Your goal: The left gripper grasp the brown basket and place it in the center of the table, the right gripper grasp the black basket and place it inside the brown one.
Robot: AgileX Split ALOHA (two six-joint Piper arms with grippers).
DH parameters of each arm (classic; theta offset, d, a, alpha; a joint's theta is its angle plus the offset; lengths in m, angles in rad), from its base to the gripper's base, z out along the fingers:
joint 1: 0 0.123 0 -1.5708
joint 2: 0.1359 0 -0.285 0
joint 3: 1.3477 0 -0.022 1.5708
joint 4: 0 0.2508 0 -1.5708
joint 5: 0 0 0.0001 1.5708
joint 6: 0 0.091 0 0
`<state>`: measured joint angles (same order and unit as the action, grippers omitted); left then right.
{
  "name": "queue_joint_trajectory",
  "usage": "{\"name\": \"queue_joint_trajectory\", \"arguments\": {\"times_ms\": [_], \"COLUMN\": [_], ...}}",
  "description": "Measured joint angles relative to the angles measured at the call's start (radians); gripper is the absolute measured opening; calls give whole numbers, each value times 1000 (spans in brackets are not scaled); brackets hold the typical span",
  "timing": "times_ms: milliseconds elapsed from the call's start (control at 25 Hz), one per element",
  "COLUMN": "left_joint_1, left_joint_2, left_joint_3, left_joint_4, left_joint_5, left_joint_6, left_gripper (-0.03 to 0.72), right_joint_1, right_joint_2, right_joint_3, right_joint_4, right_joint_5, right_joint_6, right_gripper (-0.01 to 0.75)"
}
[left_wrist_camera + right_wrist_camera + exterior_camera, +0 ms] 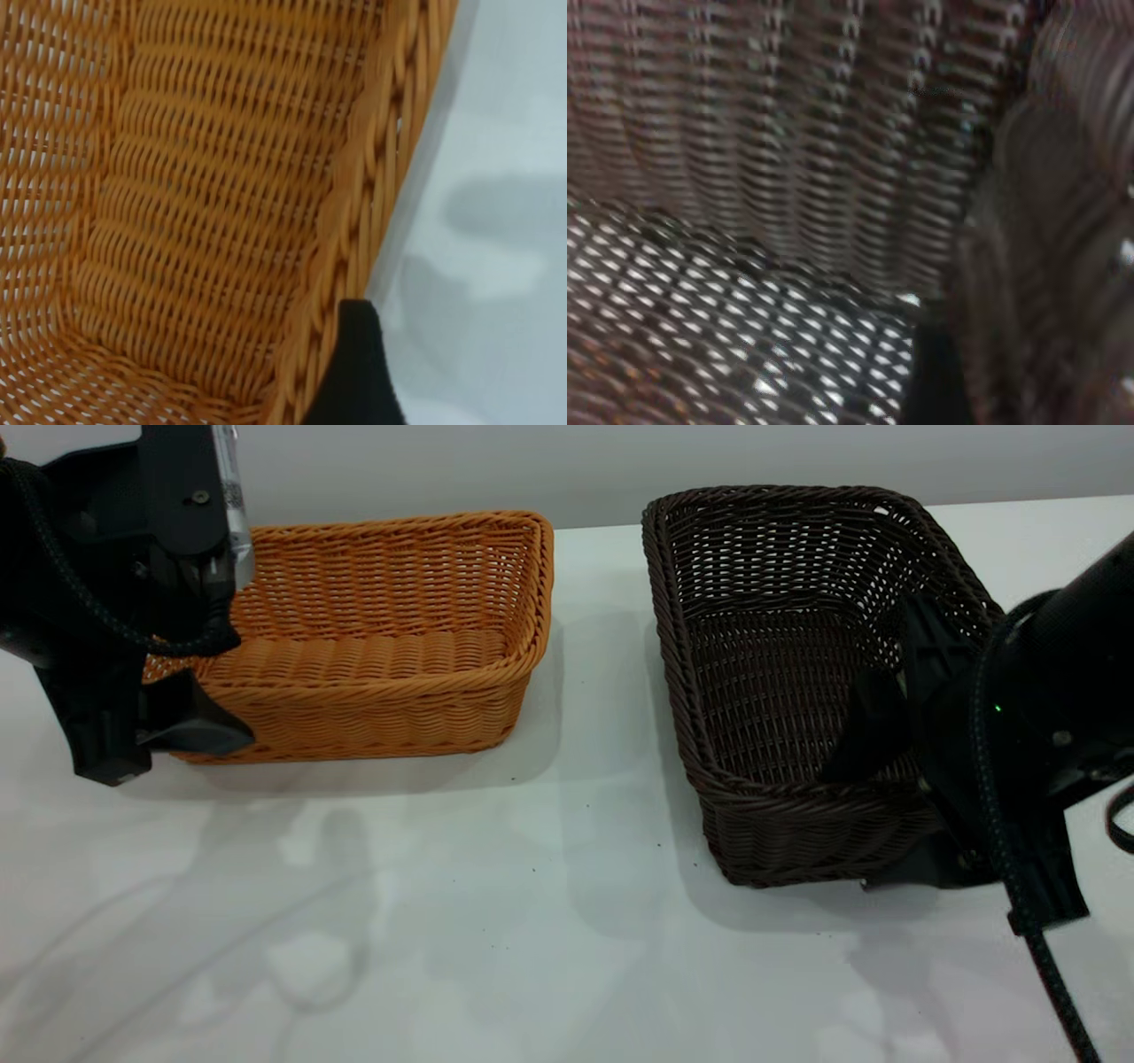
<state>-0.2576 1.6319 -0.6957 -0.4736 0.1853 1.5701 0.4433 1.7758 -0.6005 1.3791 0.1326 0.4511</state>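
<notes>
We have the left gripper point(182, 691) at the left end of the brown basket point(381, 638), one finger outside the wall and the rest over the rim; whether the fingers are actually pinching the wall we cannot tell. The brown basket sits on the table point(532, 921), left of centre and toward the far side. To move it well, we judge we should clamp the braided rim firmly, lift only a little, and carry it right and nearer, setting it down level with room on the right.

The right gripper point(895, 779) straddles the near right wall of the black basket point(780, 646), one finger inside and one outside; its grip we also cannot tell. That basket sits flat on the table, well apart from the brown one.

The exterior view gives both baskets and the gap between them. The left wrist view adds the brown rim point(372, 221) close up with a dark fingertip point(354, 372) just outside it. The right wrist view shows only the dark inner weave point(788, 177).
</notes>
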Motion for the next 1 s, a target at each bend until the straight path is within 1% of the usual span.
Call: {"name": "queue_joint_trajectory", "arguments": {"times_ms": [160, 320, 520, 640, 760, 1000], "left_joint_1": [0, 0, 0, 0, 0, 0], "left_joint_2": [0, 0, 0, 0, 0, 0], "left_joint_3": [0, 0, 0, 0, 0, 0], "left_joint_4": [0, -20, -20, -20, -20, -27], "left_joint_5": [7, 7, 4, 4, 4, 4], "left_joint_6": [0, 0, 0, 0, 0, 0], "left_gripper": [501, 485, 481, 481, 481, 481], "right_joint_1": [0, 0, 0, -1, -2, -3], "right_joint_2": [25, 53, 79, 93, 114, 121], "right_joint_3": [-24, -47, -67, -67, -67, -66], "right_joint_4": [1, 0, -2, 8, 8, 13], "right_joint_5": [-15, -12, -7, -6, -10, -25], "right_joint_6": [0, -6, -40, -40, -40, -34], "right_gripper": [470, 444, 419, 391, 327, 118]}}
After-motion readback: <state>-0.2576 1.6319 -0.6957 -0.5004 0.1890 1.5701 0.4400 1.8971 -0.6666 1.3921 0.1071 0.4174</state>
